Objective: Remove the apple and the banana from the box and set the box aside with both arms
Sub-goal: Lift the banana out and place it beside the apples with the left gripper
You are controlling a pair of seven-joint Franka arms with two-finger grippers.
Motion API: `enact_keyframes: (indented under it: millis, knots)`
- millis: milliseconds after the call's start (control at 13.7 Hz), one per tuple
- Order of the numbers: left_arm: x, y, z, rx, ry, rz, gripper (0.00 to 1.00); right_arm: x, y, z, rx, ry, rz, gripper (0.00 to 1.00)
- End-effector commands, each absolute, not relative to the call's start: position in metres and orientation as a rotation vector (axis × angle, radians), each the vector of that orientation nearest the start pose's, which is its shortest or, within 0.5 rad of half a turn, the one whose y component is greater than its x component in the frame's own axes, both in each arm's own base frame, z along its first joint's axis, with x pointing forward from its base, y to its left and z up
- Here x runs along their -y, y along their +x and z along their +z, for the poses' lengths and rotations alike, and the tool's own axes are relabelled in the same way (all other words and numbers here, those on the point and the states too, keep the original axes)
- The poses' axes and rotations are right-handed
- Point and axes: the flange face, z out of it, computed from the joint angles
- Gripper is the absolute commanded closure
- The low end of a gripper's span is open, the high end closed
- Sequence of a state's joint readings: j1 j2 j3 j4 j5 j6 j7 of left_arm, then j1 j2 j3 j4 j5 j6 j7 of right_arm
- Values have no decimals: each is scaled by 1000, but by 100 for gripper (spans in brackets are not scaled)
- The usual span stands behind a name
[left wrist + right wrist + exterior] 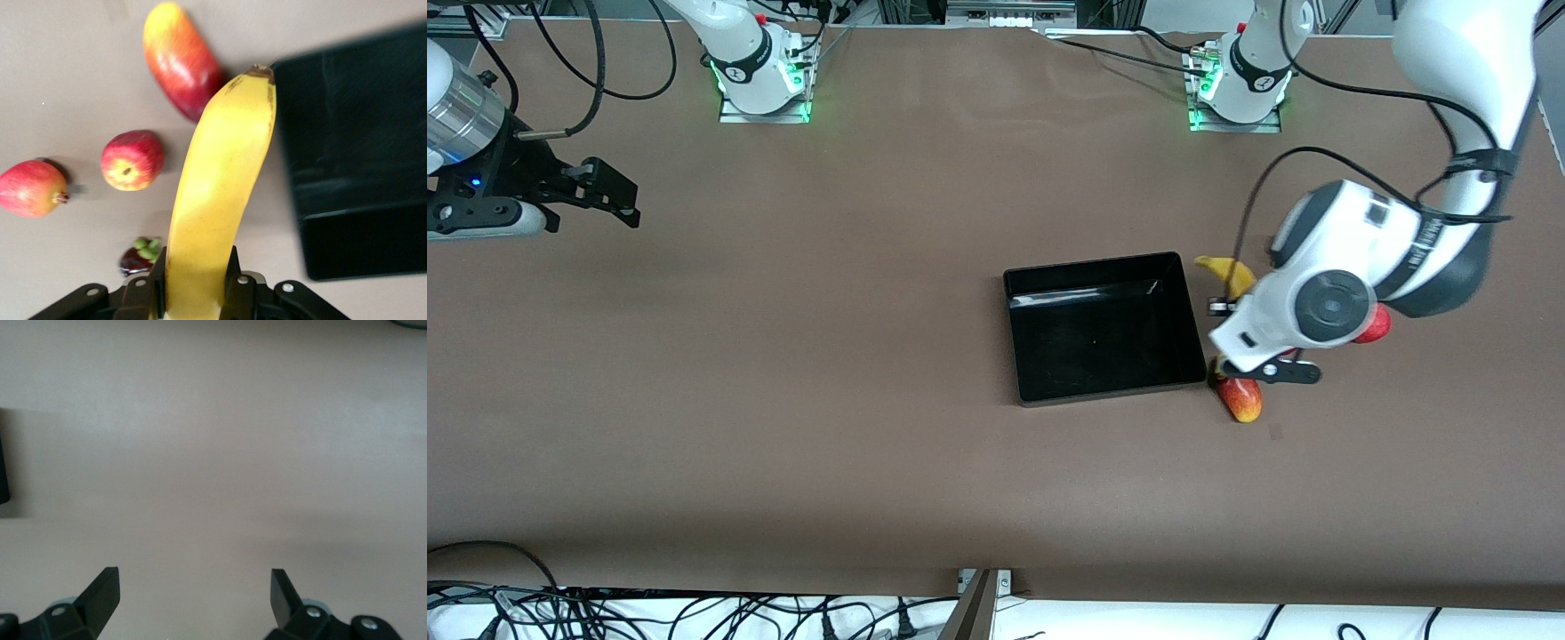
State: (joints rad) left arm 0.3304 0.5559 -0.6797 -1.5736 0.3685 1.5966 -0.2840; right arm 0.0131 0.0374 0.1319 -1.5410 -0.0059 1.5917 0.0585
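Two white jointed robot arms are working at the brown desk: the left hand (197, 293), clamped tight on the curved plain yellow banana (217, 193), is hanging over the desk just beside the shallow black plastic box (1104, 327) on the side toward the left arm's end, the fruit's long axis running along that box wall. The box is lying empty near the desk's middle, and the small red apple with pale yellow streaks (132, 160) is sitting on the desk close below the banana. The right hand (193, 597), wide open and holding nothing, is waiting over the desk's right-arm end, well apart from the box, so it looks the farther one for the shared push.
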Motion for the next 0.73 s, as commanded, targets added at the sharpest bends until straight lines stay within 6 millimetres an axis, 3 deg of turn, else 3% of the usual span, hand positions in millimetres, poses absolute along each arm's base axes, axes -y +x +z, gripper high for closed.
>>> enact_keyframes:
  millis: [0, 73, 219, 292, 438, 658]
  knots:
    - [97, 572, 326, -376, -2970, 541, 88, -108, 555, 619, 231, -3138, 39, 0]
    - [93, 558, 317, -388, -3000, 516, 87, -121, 552, 605, 268, -3143, 116, 0]
    - [78, 534, 295, -389, -3040, 526, 87, -141, 545, 598, 330, -3134, 192, 0]
    - [72, 525, 281, -383, -3049, 530, 87, -161, 544, 591, 361, -3125, 203, 0]
    - [78, 509, 254, -414, -3082, 496, 86, -205, 543, 573, 442, -3113, 211, 0]
    - [70, 507, 225, -480, -3083, 466, 79, -222, 550, 556, 354, -3110, 217, 0]
